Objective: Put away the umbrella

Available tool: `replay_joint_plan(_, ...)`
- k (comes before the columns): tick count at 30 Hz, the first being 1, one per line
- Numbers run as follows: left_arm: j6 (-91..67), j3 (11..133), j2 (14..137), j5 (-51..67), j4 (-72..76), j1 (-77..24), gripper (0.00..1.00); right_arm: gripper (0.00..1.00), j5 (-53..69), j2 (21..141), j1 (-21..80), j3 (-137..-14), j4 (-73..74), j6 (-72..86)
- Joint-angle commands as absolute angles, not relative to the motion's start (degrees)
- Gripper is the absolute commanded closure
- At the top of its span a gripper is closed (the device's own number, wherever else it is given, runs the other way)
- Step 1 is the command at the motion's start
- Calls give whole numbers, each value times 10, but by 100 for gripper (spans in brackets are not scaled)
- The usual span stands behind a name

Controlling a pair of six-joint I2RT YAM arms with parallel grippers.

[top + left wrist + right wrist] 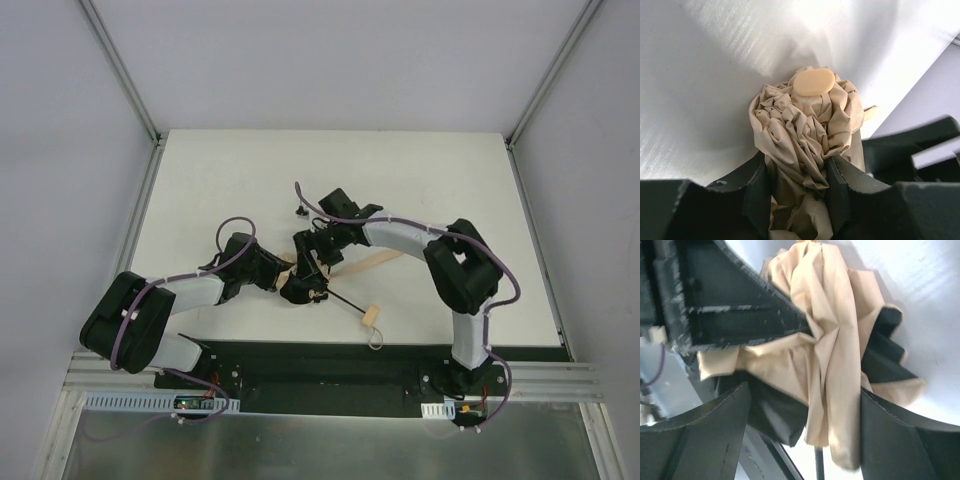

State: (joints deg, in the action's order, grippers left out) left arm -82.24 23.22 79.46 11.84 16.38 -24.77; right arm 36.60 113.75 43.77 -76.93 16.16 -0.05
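The umbrella (345, 302) lies mid-table, its thin dark shaft running to the pale knob handle (371, 316) with a loop. The crumpled beige canopy (800, 125), topped by a pale oval cap (813, 81), is pinched between my left gripper's (797, 175) fingers, which are shut on the fabric. My right gripper (802, 410) stands open around the beige folds and black lining (825, 330); its right finger (890, 440) touches the cloth and the left one stands apart. In the top view both grippers (293, 288) (315, 255) meet over the canopy and hide most of it.
A small dark piece (299, 210) sits on the white table (220, 190) behind the grippers. A beige strip (380, 260) lies under the right forearm. Metal rails and grey walls border the table; the black base plate (330, 360) runs along the near edge.
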Motion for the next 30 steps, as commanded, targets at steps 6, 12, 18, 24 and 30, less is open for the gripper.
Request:
replay_joint_plan(6, -791, 229, 786, 75, 20, -250, 100, 19, 121, 1021, 549, -767, 223, -155)
replay_joint_plan(12, -805, 238, 780, 81, 2, -250, 100, 15, 56, 1082, 600, -781, 202, -151)
replay_joint_plan(18, -818, 253, 781, 85, -32, -250, 100, 20, -135, 1114, 653, -731, 173, -171)
replay_joint_plan(24, -836, 258, 774, 91, -54, -250, 100, 34, -265, 1176, 667, -695, 160, -160)
replay_joint_plan(30, -843, 263, 762, 88, -70, -250, 100, 49, -286, 1225, 660, -682, 176, -124)
